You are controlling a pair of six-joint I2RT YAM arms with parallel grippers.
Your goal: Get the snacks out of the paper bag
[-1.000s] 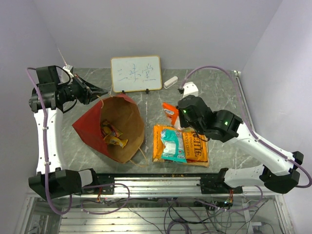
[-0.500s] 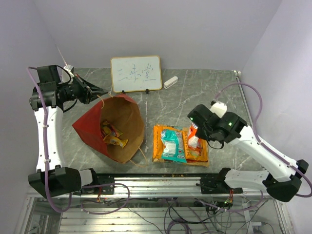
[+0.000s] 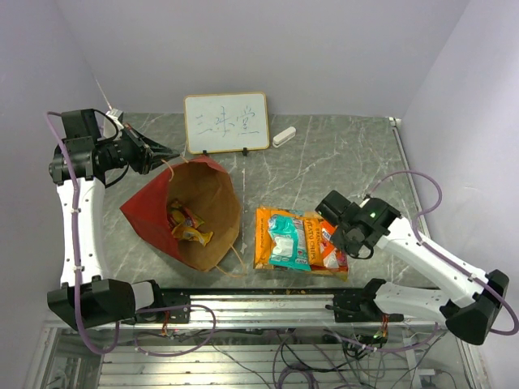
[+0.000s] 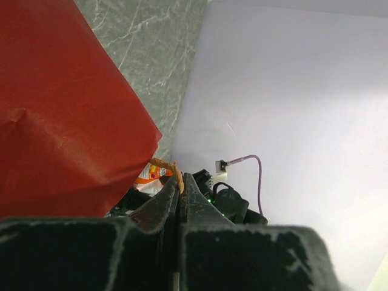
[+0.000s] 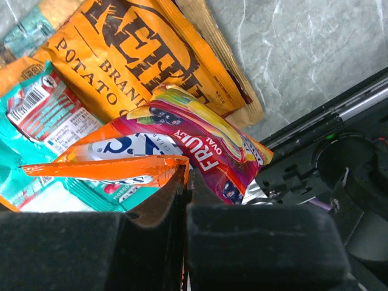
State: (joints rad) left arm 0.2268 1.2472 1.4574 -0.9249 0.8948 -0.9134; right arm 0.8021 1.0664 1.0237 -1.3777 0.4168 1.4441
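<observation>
Left gripper (image 4: 180, 182) pinches tan loop handle (image 4: 163, 162) of red paper bag (image 3: 146, 209); glossy yellow packets (image 3: 188, 225) inside. Right gripper (image 5: 185, 176) clamps crinkly orange packet (image 5: 109, 167).

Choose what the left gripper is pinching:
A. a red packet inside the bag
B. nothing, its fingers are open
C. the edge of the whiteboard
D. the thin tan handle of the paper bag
D: in the left wrist view the left gripper is shut on the tan handle, right beside the red wall of the paper bag.

whiteboard (image 3: 226, 121) writing legible, paper bag (image 4: 60, 109) cropped
</observation>
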